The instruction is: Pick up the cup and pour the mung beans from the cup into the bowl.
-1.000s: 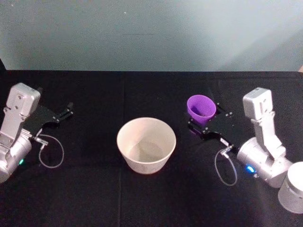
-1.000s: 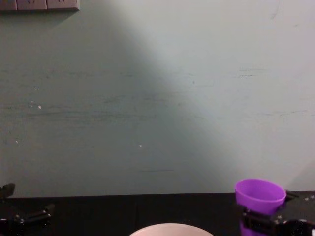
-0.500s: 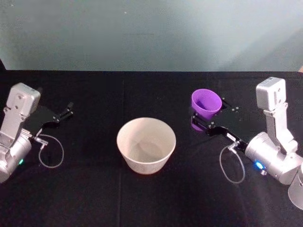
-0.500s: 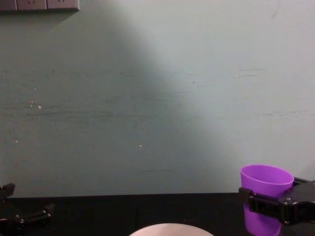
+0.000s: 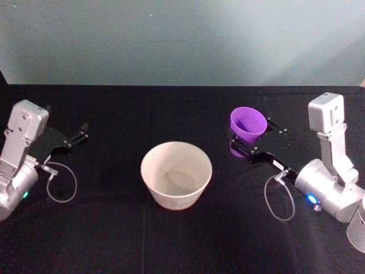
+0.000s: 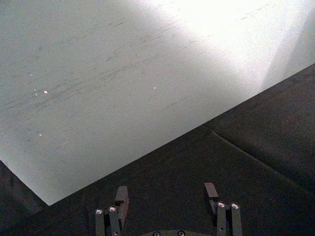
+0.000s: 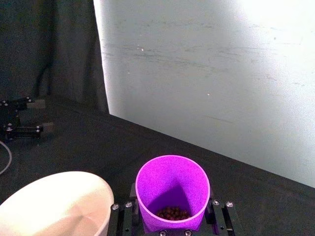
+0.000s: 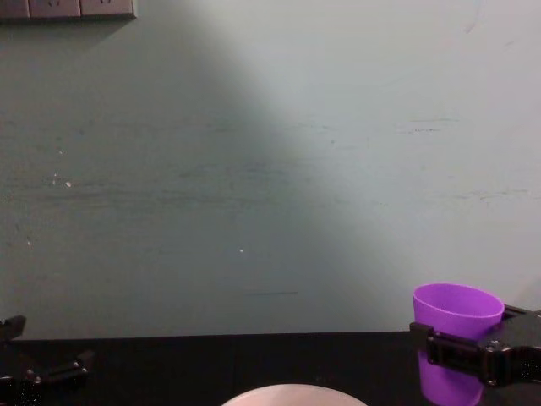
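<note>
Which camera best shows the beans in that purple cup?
The right wrist view: it looks into the cup, held in the right gripper, showing the mung beans at the bottom. The head view shows the cup's inside, beans too small to tell; the chest view sees its outer wall.

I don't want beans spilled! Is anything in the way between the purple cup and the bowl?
Nothing visible. The right gripper holds the cup right of the bowl; just black table lies between. The left gripper sits far left.
</note>
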Controlling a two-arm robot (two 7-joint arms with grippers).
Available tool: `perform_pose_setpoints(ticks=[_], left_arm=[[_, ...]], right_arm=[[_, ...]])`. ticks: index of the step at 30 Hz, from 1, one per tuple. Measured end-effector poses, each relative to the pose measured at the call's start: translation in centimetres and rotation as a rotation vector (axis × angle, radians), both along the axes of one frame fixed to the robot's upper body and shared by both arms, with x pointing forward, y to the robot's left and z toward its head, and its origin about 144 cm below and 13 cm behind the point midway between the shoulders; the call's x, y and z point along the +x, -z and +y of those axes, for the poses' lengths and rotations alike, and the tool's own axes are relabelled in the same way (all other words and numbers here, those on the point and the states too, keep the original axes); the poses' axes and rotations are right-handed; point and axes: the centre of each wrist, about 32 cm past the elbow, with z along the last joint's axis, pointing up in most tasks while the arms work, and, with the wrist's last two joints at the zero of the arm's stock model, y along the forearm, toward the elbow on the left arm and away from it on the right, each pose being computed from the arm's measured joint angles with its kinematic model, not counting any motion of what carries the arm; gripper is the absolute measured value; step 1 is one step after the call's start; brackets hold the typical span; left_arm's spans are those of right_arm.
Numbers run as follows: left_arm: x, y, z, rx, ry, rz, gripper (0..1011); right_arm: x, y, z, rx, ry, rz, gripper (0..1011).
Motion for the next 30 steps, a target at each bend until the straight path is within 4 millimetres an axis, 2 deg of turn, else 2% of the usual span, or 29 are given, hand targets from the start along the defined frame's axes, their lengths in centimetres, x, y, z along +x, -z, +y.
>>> perform_pose_setpoints(ticks=[30], left_arm=[[0.00, 0.00, 0.00, 0.000, 0.000, 0.000, 1000]], right_arm=[[0.00, 0.03, 0.01, -0.001, 0.002, -0.001, 726]])
